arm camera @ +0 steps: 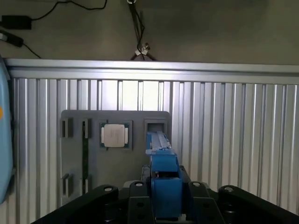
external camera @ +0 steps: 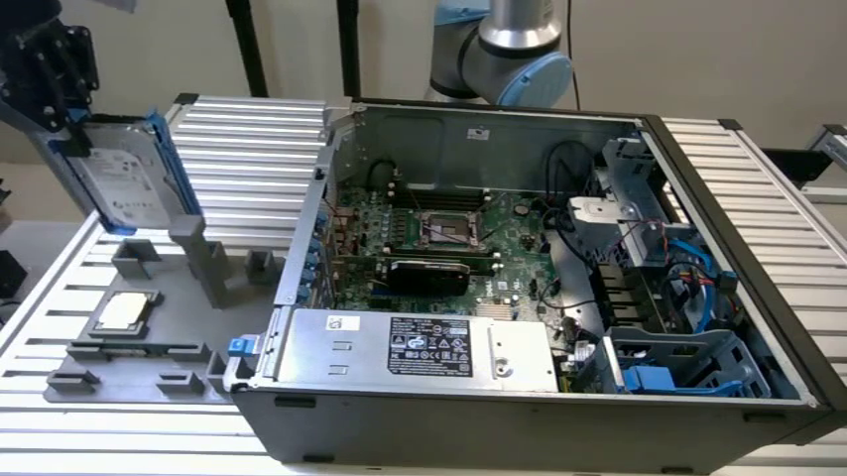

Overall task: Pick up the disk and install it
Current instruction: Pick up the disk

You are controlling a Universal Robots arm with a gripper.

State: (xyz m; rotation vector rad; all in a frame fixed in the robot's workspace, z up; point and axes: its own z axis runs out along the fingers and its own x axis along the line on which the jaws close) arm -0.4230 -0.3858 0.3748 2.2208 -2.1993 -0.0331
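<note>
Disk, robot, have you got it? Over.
Gripper shut on the disk. Disk held above the grey tray. Computer case open, disk not inside.

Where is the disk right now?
The disk is held in the gripper at the exterior view's left, tilted over the grey holder tray with the processor chip, outside the open computer case.

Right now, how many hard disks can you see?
1. The disk is gripped by the hand, held above the grey tray at the exterior view's left; others may hide inside the case.
</note>
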